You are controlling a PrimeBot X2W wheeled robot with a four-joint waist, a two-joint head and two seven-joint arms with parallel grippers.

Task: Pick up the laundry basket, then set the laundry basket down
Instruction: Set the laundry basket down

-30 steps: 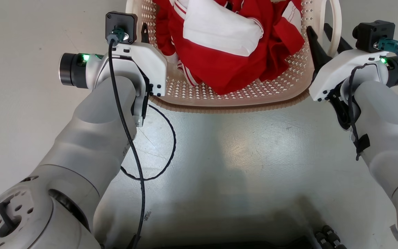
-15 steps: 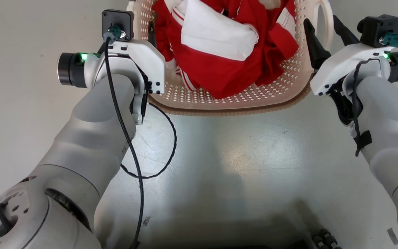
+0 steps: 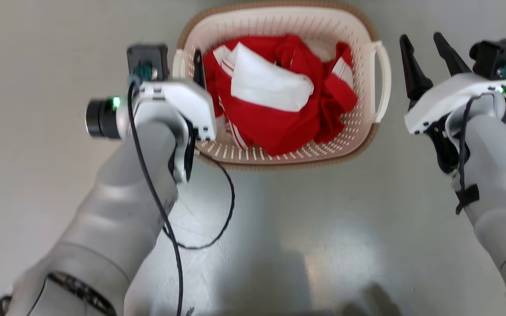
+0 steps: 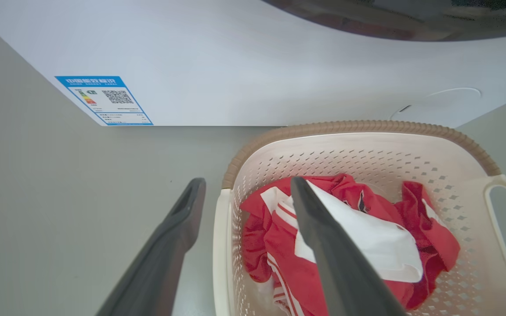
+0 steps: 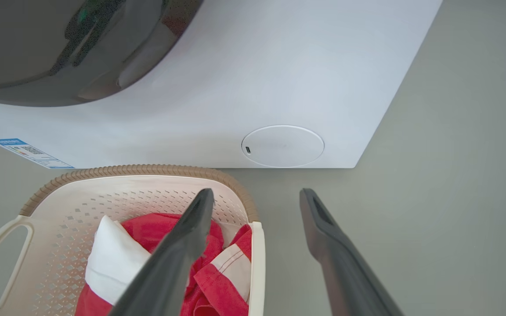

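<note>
Since the laundry basket (image 3: pixel 279 163) stands upright on the grey floor (image 3: pixel 323 228) with its mouth up, you can look straight into it: a heap of red and white clothes (image 3: pixel 275 105) lies inside. Its long axis runs across the head view from left to right, with a white loop handle at each short end, and one long side faces the white washer (image 5: pixel 288 79) just beyond it. Your left gripper (image 4: pixel 247 182) is spread wide and grips nothing; the left handle (image 4: pixel 220 245) sits between its fingers, one finger over the floor and the other over the clothes. Your right gripper (image 3: pixel 421 38) is likewise spread and empty, just beside the right handle (image 3: pixel 383 79); whether it straddles that handle you cannot tell.
</note>
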